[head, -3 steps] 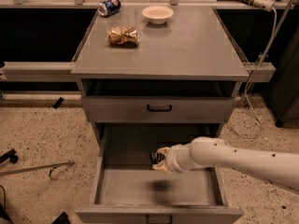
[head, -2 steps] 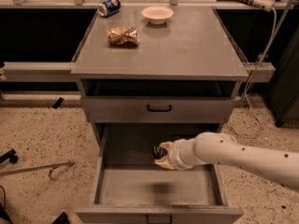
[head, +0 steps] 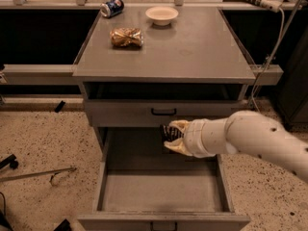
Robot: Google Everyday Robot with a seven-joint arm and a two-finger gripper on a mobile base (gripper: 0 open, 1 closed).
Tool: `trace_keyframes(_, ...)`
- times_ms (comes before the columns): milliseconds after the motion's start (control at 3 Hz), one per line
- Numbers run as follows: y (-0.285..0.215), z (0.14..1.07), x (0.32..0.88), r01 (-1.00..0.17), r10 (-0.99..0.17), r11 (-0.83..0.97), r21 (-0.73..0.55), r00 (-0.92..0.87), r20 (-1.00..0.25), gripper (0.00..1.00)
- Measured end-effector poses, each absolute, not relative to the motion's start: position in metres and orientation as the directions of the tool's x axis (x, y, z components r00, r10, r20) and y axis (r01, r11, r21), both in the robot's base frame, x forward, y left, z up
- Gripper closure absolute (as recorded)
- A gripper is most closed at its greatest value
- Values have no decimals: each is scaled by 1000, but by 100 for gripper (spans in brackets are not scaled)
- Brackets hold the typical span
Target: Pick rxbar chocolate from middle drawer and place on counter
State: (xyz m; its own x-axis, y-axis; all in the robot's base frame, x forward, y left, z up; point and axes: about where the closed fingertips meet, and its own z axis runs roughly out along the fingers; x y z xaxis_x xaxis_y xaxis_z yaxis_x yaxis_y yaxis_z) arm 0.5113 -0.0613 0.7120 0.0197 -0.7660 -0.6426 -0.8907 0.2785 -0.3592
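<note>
Speckled terrazzo floor, dark room, with a grey drawer cabinet in the centre. Its counter carries a blue soda can lying at the 11 o'clock corner, a pale bowl at 12 o'clock and a gold-brown snack bag at about 10 o'clock, near the can. The rest of the top is bare grey. The shallower upper drawer, with a black handle, is closed. The middle drawer below it is pulled fully out, grey tray showing. The rxbar chocolate, a black wrapper with pale marks, sits between the claw's fingers over the back of the open drawer, just under the upper drawer's handle. It sticks out of the claw toward 9 o'clock. The gripper is clenched on the bar, one yellowish finger above it and one below. The white arm comes in from 4 o'clock across the drawer's right wall. A thin metal rod lies on the floor at 8 o'clock of the cabinet. A cable hangs down at 2 o'clock, and a dark shelf runs behind the cabinet.
</note>
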Motion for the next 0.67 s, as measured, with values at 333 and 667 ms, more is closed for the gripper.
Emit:
trace_keyframes(333, -63, 795, 508, -857, -757, 254, -449, 113, -644, 100)
trace_keyframes(667, -62, 795, 508, -857, -757, 254, -448, 112, -644, 100)
